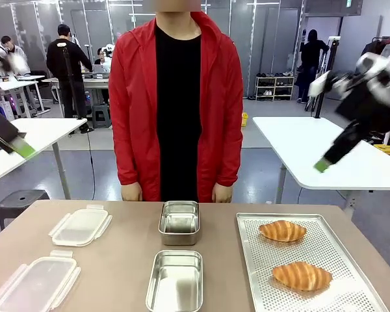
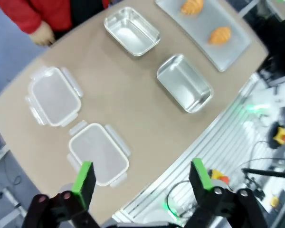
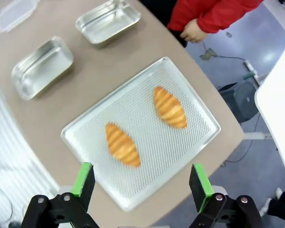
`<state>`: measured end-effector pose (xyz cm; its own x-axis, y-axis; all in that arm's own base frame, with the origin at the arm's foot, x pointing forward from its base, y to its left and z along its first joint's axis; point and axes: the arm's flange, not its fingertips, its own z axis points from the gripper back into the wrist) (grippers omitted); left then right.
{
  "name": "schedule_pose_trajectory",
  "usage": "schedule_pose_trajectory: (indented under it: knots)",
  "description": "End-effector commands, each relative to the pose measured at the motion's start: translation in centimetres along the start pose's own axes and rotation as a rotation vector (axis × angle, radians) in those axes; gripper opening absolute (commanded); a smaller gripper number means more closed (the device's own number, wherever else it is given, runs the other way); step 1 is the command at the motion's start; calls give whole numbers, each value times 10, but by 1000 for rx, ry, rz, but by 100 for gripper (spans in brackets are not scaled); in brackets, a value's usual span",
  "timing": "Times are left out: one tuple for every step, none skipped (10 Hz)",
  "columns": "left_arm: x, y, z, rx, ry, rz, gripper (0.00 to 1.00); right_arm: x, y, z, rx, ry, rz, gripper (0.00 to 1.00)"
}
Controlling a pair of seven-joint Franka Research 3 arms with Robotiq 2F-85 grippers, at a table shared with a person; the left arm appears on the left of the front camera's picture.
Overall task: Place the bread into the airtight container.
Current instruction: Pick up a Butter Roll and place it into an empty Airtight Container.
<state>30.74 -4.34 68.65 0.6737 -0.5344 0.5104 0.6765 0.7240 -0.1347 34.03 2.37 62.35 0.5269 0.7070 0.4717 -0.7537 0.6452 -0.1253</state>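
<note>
Two golden breads lie on a perforated metal tray (image 1: 325,250) at the table's right, one farther (image 1: 283,231) and one nearer (image 1: 301,275). Two steel airtight containers stand without lids in the middle, one far (image 1: 179,221) and one near (image 1: 175,279). My right gripper (image 3: 141,183) hangs open high above the tray, over the breads (image 3: 170,107) (image 3: 122,144). It is raised at the upper right (image 1: 322,165) of the front view. My left gripper (image 2: 141,179) is open too, high over the table's left side near a lid (image 2: 99,152), and raised at the far left (image 1: 16,144).
Two clear plastic lids (image 1: 81,225) (image 1: 36,283) lie on the table's left. A person in a red jacket stands at the far edge with both hands (image 1: 131,192) (image 1: 222,193) hanging just behind it. White tables stand behind on both sides.
</note>
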Motion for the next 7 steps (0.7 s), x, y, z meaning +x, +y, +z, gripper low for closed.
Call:
schedule_pose_trajectory:
  knots:
    - [-3, -8, 52, 6, -80, -57, 100, -25, 3, 29, 12, 8, 48, 100]
    - [-9, -14, 72, 32, -101, -65, 100, -37, 7, 40, 21, 10, 65, 100]
    - [-17, -19, 88, 45, -126, -65, 100, -47, 9, 49, 27, 18, 50, 100]
    - [-20, -21, 95, 57, -141, -64, 100, -53, 9, 54, 39, 12, 34, 100]
    - [-23, -21, 95, 59, -147, -63, 100, -56, 9, 55, 43, -4, 9, 100]
    - [-24, -22, 92, 62, -163, -56, 100, -46, 14, 57, 27, 10, 31, 100]
    - [-20, -24, 105, 79, -136, -46, 100, -46, 14, 57, 27, 10, 31, 100]
